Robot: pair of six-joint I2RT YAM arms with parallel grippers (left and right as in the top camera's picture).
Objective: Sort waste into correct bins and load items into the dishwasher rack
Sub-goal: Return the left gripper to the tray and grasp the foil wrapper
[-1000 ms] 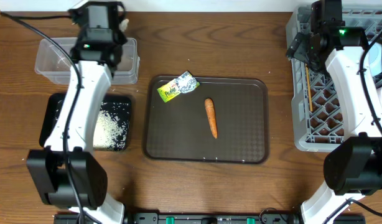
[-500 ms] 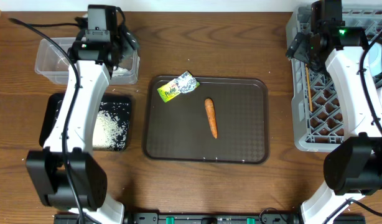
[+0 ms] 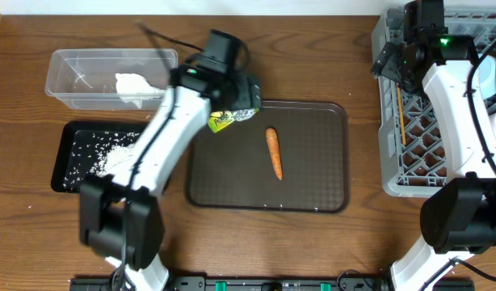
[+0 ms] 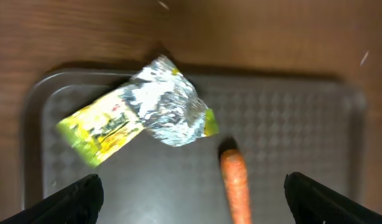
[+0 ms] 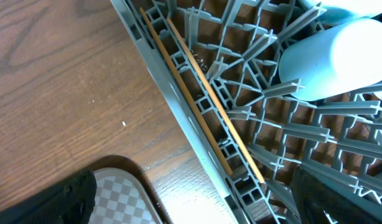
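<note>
My left gripper (image 3: pixel 241 95) hangs open over the back left corner of the brown serving tray (image 3: pixel 313 190). Under it lies the crumpled yellow-and-silver wrapper (image 4: pixel 138 118). The orange carrot (image 3: pixel 274 152) rests mid-tray, and in the left wrist view its tip (image 4: pixel 236 183) shows between my spread fingers (image 4: pixel 73 199), untouched. White tissue (image 3: pixel 131 83) lies in the clear tub (image 3: pixel 70 69). Rice (image 3: pixel 111 153) is scattered in the black tray (image 3: pixel 66 174). My right gripper (image 3: pixel 397 61) is open and empty above the grey rack's (image 3: pixel 393 174) left wall. The chopsticks (image 5: pixel 197 87) and a light-blue bowl (image 5: pixel 340 56) lie in the rack.
The brown serving tray's corner (image 5: pixel 116 193) reaches close to the rack's left wall in the right wrist view. Bare wooden table (image 3: pixel 313 48) runs along the back between the tub and the rack. The left arm (image 3: pixel 151 153) stretches across the black tray.
The left arm swung right from over the clear tub to over the wrapper, and its jaws opened. The tissue now lies in the tub. The right arm has not moved.
</note>
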